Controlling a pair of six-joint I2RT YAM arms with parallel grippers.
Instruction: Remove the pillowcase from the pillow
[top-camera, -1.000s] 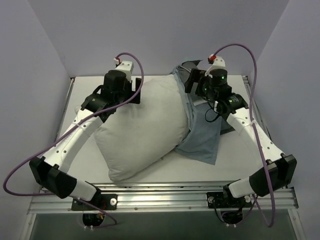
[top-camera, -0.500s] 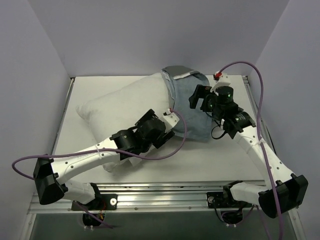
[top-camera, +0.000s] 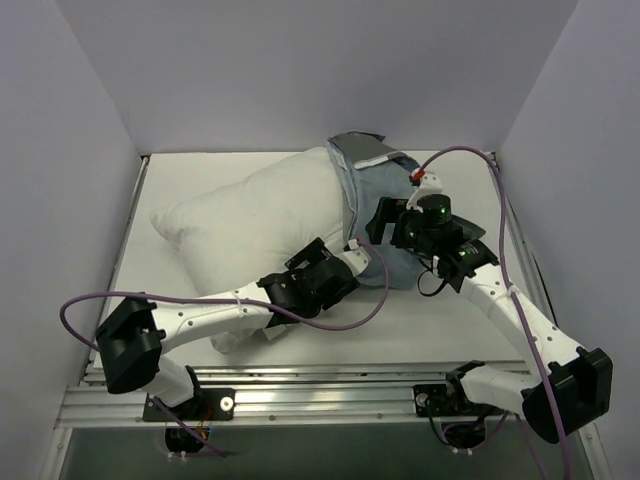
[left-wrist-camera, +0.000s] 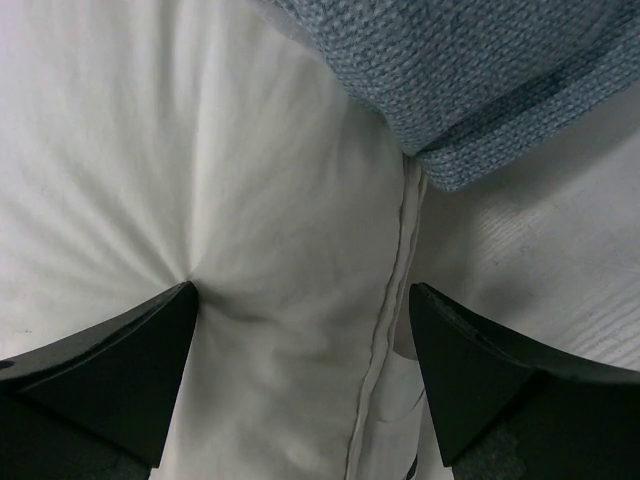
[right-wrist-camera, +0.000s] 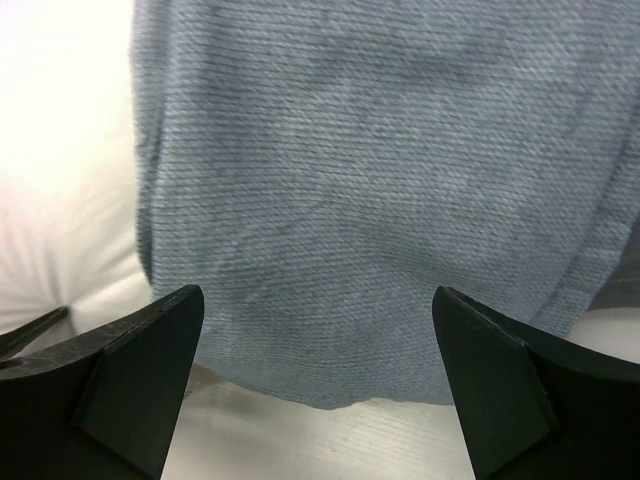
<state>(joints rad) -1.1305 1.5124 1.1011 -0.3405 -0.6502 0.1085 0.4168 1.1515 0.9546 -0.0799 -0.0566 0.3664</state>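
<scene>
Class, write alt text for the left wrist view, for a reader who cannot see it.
The open left gripper straddles the edge of the white pillow, one fingertip denting it. The blue-grey pillowcase covers the top right, table beside it.

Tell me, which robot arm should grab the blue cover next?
Probably the right. The right gripper, open, hangs directly over the pillowcase. The left gripper, also open, sits at the edge of the white pillow, better placed for pinning it.

- The light was soft and even, from above; shadows on the table (top-camera: 440, 325) were weak.
- In the right wrist view the pillow (right-wrist-camera: 55, 150) was overexposed.
</scene>
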